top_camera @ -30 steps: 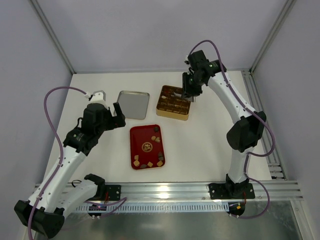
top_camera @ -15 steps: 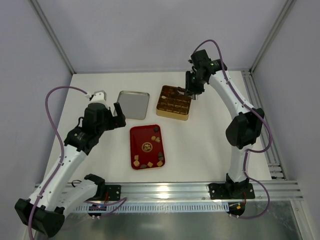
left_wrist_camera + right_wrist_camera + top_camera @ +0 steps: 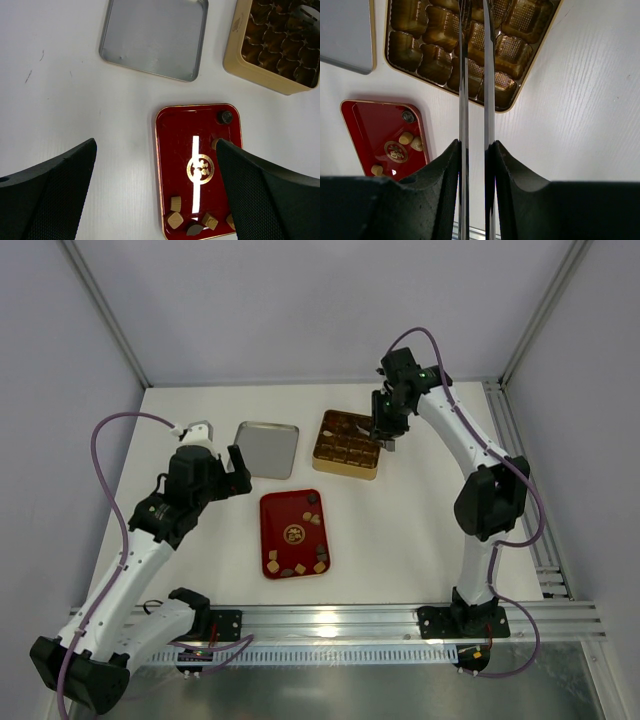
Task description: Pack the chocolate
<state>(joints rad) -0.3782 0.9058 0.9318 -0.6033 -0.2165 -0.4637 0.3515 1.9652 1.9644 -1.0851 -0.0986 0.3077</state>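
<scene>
Left gripper point(image 3: 155, 150) hung spread wide above glossy red rectangular tray point(image 3: 175, 135) carrying the chocolate point(image 3: 175, 219), tan cubes and dark lumps; beyond, matte silver lid point(image 3: 152, 37), then compartmented gold tin point(image 3: 234, 50), where right gripper point(image 3: 476, 145) clamped thin steel tweezers point(image 3: 463, 100)

on your white table point(image 3: 420, 510) you have a silver lid point(image 3: 267, 448) towards the back; a gold tin point(image 3: 347, 445) lies near its right. a red tray point(image 3: 295, 533) lies in front of both.

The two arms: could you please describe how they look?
The left arm and right arm are white links with black joints, each trailing a purple cable. The left fingers are broad, black and mesh-textured; the right fingers are black and angular.
</scene>
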